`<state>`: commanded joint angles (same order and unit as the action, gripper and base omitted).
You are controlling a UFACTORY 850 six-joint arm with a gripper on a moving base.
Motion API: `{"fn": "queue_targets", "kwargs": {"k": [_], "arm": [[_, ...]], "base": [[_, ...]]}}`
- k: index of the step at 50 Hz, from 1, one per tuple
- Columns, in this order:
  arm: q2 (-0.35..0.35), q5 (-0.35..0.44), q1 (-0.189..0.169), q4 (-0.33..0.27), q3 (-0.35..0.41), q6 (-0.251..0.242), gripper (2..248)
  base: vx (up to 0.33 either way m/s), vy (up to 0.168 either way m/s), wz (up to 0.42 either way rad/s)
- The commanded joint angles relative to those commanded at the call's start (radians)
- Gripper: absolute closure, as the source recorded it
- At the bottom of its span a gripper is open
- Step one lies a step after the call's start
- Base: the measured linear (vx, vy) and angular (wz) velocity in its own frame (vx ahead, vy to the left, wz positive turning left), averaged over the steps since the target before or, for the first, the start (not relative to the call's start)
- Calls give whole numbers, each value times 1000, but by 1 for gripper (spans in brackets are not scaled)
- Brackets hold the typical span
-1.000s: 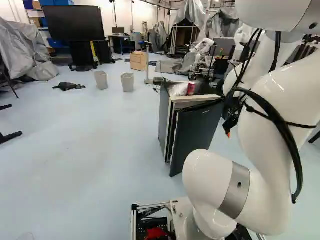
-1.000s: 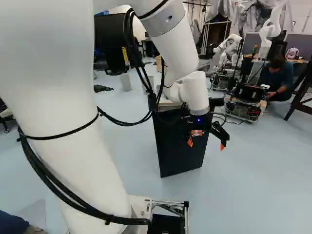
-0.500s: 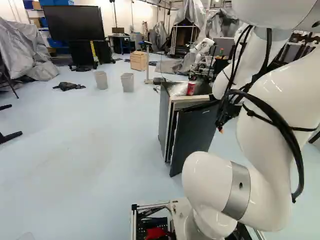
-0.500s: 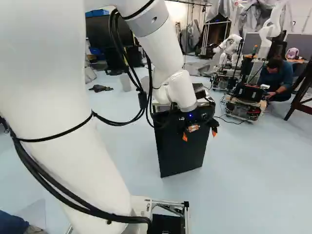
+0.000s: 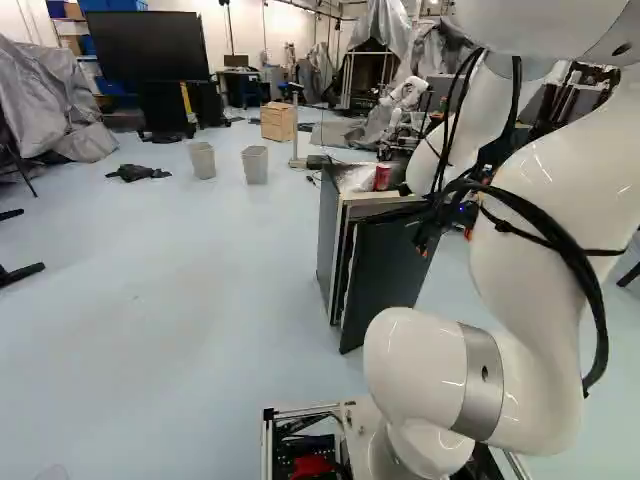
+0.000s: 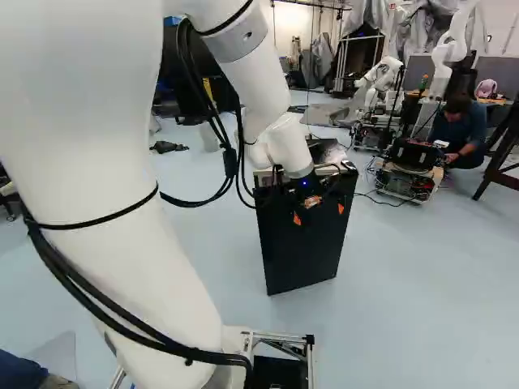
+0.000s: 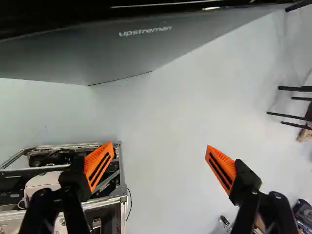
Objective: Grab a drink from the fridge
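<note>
Near the middle of the left base view, there's the mini fridge point(image 5: 327, 235), a red can point(image 5: 382, 178) up on top, any drink inside hidden, then the door point(image 5: 384, 270), ajar. Here's the danger: the gripper point(image 6: 319, 213) hangs right by that door, so a sideways drift could bump it shut or jolt the can. And the jaws? Wide apart, gripping nothing; whether they brush the door, I can't tell.
</note>
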<state>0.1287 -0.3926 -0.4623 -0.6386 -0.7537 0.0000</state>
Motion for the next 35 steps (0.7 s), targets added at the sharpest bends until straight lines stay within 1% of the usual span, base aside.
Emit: {"fn": "queue_targets", "kwargs": {"k": [10, 24, 35], "arm": [[23, 0, 26, 0, -26, 0, 3], [89, 0, 43, 0, -75, 0, 3], [120, 0, 54, 0, -105, 0, 3]], "base": [[0, 0, 0], [0, 0, 0], [0, 0, 0]]}}
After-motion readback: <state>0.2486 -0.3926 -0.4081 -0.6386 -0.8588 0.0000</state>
